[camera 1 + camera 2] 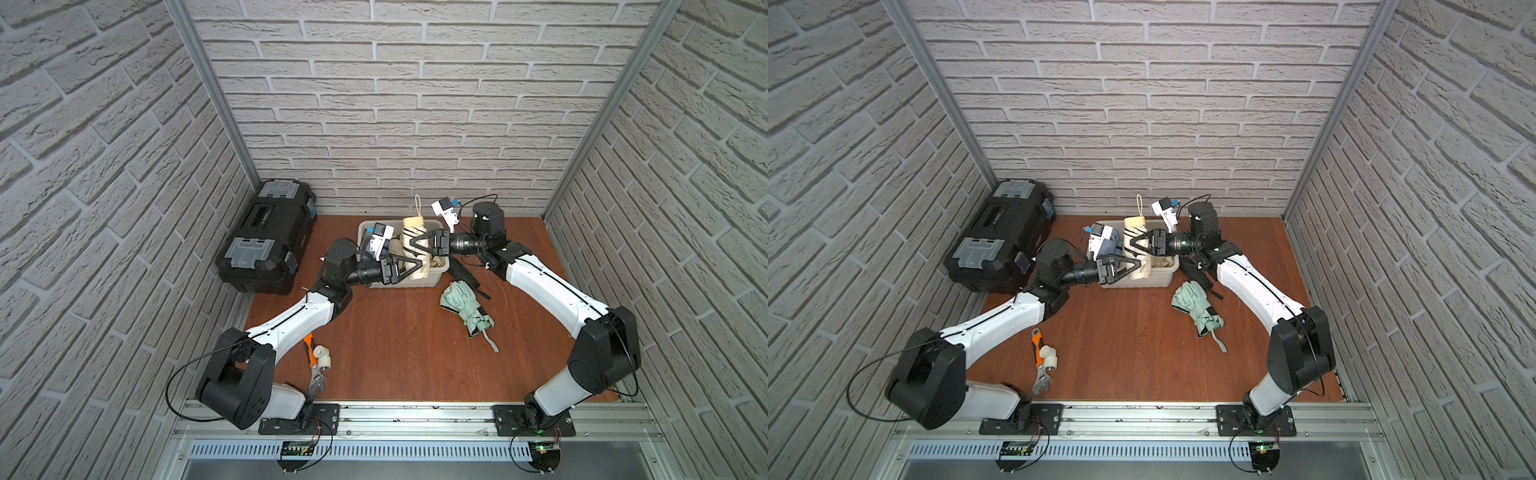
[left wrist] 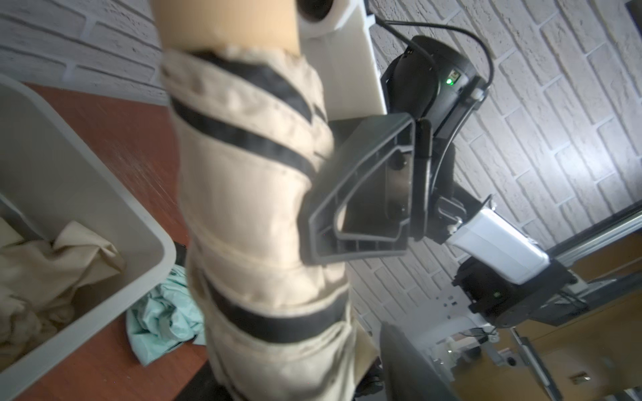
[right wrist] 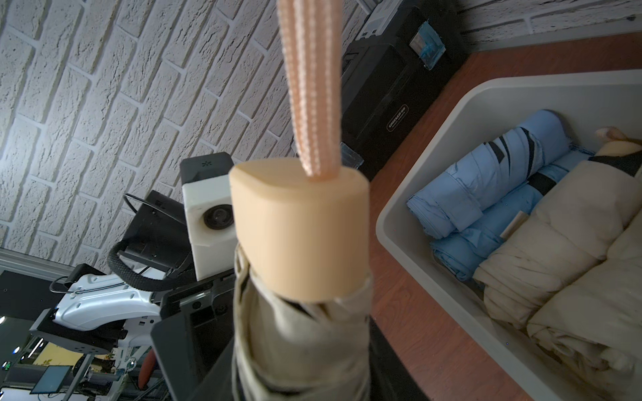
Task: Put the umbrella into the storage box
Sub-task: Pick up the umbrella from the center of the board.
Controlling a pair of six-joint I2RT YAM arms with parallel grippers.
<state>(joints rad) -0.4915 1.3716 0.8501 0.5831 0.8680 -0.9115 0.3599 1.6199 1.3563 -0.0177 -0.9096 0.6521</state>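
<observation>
With my right gripper clamped on the upper half of the beige, black-striped fabric folding umbrella and my left gripper open-jawed astride its lower end, the umbrella stands vertical over the off-white rectangular plastic storage box at the red-brown wooden table's far edge, so it probably needs tipping flat.

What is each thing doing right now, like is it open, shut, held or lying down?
beige umbrella: folded, upright, gripped by the right fingers.
right fingers: shut on the beige umbrella.
left fingers: open, beside the umbrella's lower part.
storage box: no lid, holding folded blue umbrellas and beige ones.
green umbrella: loosely folded, lying on the table outside the box.
black toolbox: lid shut.
wrench: lying flat on the table.
</observation>
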